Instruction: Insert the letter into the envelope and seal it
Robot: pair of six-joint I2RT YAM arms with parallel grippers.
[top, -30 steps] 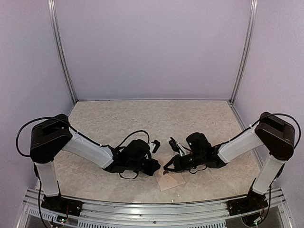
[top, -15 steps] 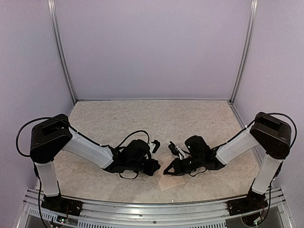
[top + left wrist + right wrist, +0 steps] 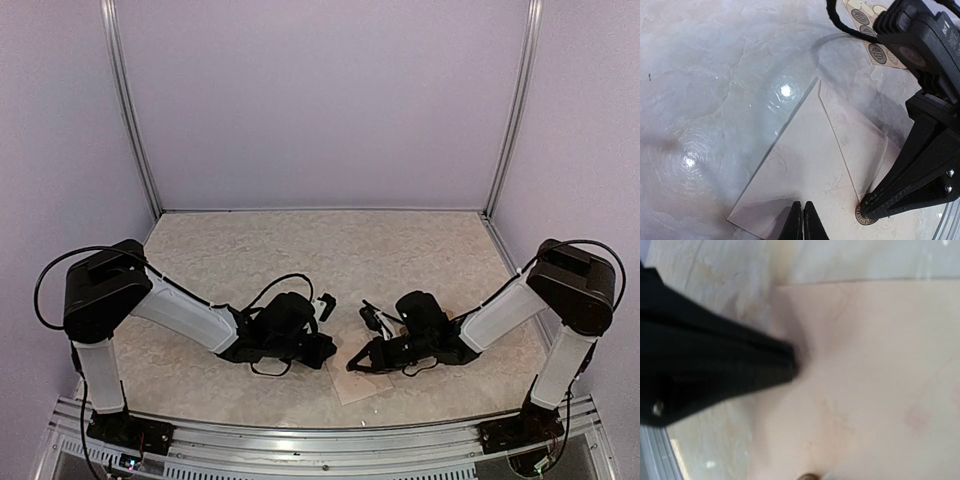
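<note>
The envelope (image 3: 360,382) lies flat on the marbled table (image 3: 300,250), close to the near edge and between my two wrists, with its triangular flap folded down over its body. My left pincer (image 3: 802,214) comes at the envelope from its left side. The fingers are pressed together with no gap, and their tips rest at the envelope's edge; I cannot tell whether any paper is caught between them. My right pincer (image 3: 867,207) reaches in from the envelope's right side, and its fingers are also closed tight into a single black point. That point bears down on a round sticker (image 3: 863,218), a small brown seal sitting on the envelope at the end of the flap's slanted edge, half hidden under the tip. From my right wrist the envelope (image 3: 865,365) fills most of the view as a pale tan field. The dark closed tip of the right pincer (image 3: 790,364) touches it, and a sliver of the brown seal (image 3: 810,477) shows at the bottom edge. Beyond the envelope's far side, apart from it, lies a sticker sheet (image 3: 862,17) printed with more round brown seals. A black cable (image 3: 837,20) from my right wrist curves over that sheet.
</note>
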